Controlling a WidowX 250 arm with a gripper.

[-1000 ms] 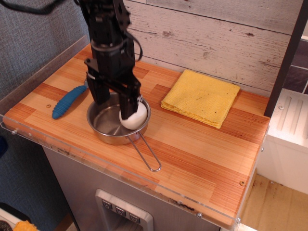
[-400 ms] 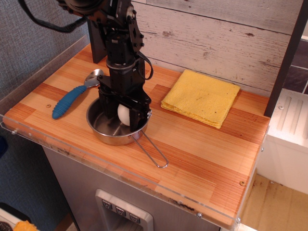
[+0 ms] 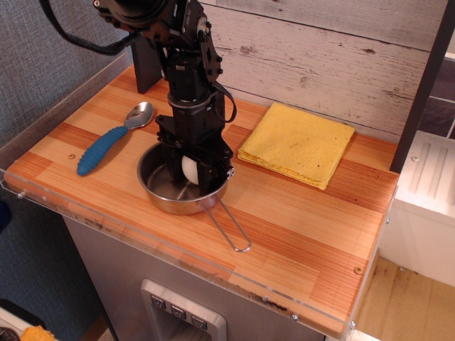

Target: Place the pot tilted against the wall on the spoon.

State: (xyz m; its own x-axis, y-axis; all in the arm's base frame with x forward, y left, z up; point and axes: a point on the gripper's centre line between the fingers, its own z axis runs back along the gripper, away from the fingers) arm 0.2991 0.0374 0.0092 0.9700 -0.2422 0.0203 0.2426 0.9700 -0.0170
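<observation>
The shiny steel pot (image 3: pixel 162 190) sits flat on the wooden counter, its wire loop handle (image 3: pixel 233 227) pointing to the front right. My black gripper (image 3: pixel 193 177) reaches down into the pot's right side. Its jaws are inside the pot near the handle, with a white round object (image 3: pixel 190 168) between them. The spoon (image 3: pixel 106 144) lies left of the pot, apart from it, blue handle toward the front left and silver bowl toward the back. The grey-blue woven wall (image 3: pixel 43 64) stands along the counter's left side.
A folded yellow cloth (image 3: pixel 297 144) lies at the back right. A clear plastic guard (image 3: pixel 50 114) runs along the left and front edges. The whitewashed plank wall (image 3: pixel 320 50) closes the back. A dark post (image 3: pixel 419 92) stands at the right.
My gripper turned at the wrist and came down into the pot. The pot then slid a little to the right, away from the spoon, and its handle swung with it.
</observation>
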